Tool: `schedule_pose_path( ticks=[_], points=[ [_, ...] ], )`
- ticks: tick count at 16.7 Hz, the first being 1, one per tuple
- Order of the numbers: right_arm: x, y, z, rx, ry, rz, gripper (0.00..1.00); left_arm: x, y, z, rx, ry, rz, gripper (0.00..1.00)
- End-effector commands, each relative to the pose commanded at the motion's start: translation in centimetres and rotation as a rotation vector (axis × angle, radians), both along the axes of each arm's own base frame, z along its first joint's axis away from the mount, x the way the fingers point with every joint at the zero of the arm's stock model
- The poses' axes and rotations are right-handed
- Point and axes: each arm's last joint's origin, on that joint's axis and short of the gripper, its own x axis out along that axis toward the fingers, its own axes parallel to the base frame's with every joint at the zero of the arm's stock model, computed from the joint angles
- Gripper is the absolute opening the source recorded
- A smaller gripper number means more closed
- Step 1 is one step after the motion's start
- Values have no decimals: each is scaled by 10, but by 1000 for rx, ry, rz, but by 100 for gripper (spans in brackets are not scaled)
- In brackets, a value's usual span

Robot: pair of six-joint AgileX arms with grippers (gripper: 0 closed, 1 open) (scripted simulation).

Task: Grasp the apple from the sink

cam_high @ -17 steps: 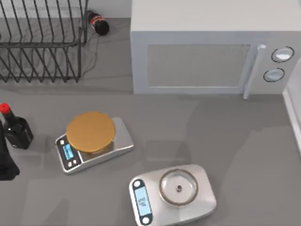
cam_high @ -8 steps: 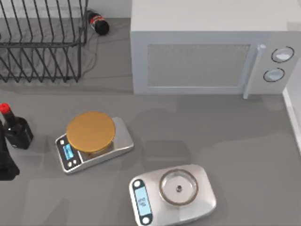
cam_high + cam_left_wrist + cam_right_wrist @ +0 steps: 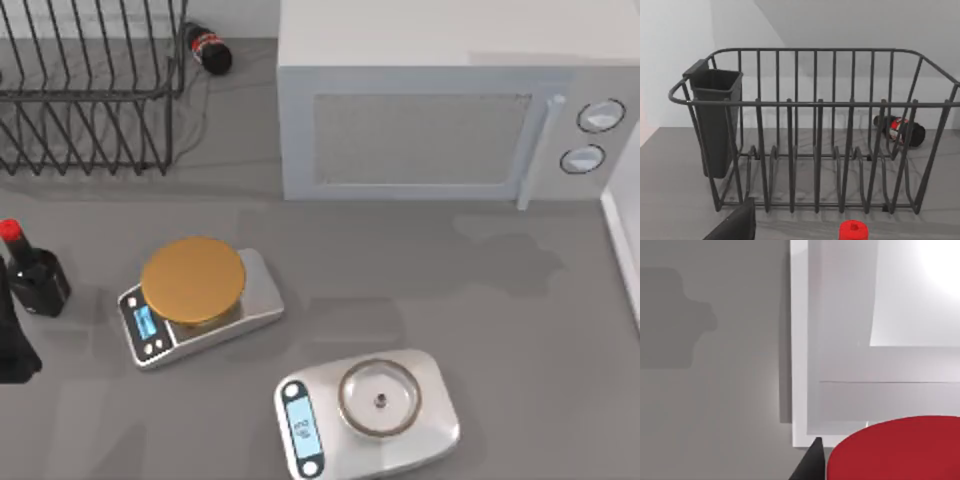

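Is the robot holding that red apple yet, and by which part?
Yes, by the right gripper: the apple sits close under the right wrist camera, held between the jaws.

A flat grey table (image 3: 520,320) carries a white microwave (image 3: 440,110) at the back and a black wire dish rack (image 3: 85,95) at the far left corner. Two kitchen scales (image 3: 200,300) sit nearer the front. Behind the rack rises a plain pale wall (image 3: 670,60); soft shadows lie on the tabletop.
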Motion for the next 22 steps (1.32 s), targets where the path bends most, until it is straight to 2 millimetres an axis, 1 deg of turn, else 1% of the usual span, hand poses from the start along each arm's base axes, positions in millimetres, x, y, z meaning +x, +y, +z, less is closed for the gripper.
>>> schedule_pose_path(
  ticks=[3, 7, 9, 11, 12, 14, 19, 22],
  points=[
    [-11, 63, 1, 17, 16, -6, 0, 0, 0, 0, 0, 0, 0, 100],
    [-35, 146, -6, 17, 34, -13, 0, 0, 0, 0, 0, 0, 0, 100],
    [-50, 183, -11, 4, 37, -11, 0, 0, 0, 0, 0, 0, 0, 100],
    [-64, 211, -17, -10, 37, -6, 0, 0, 0, 0, 0, 0, 0, 100],
    [-70, 222, -19, -17, 36, -4, 0, 0, 0, 0, 0, 0, 0, 100],
    [-77, 232, -22, -25, 34, -4, 0, 0, 0, 0, 0, 0, 0, 100],
    [-76, 232, -22, -23, 35, -8, 0, 0, 0, 0, 0, 0, 0, 100],
    [-78, 235, -35, -21, 30, -3, 0, 0, 0, 0, 0, 0, 0, 100]
  ],
)
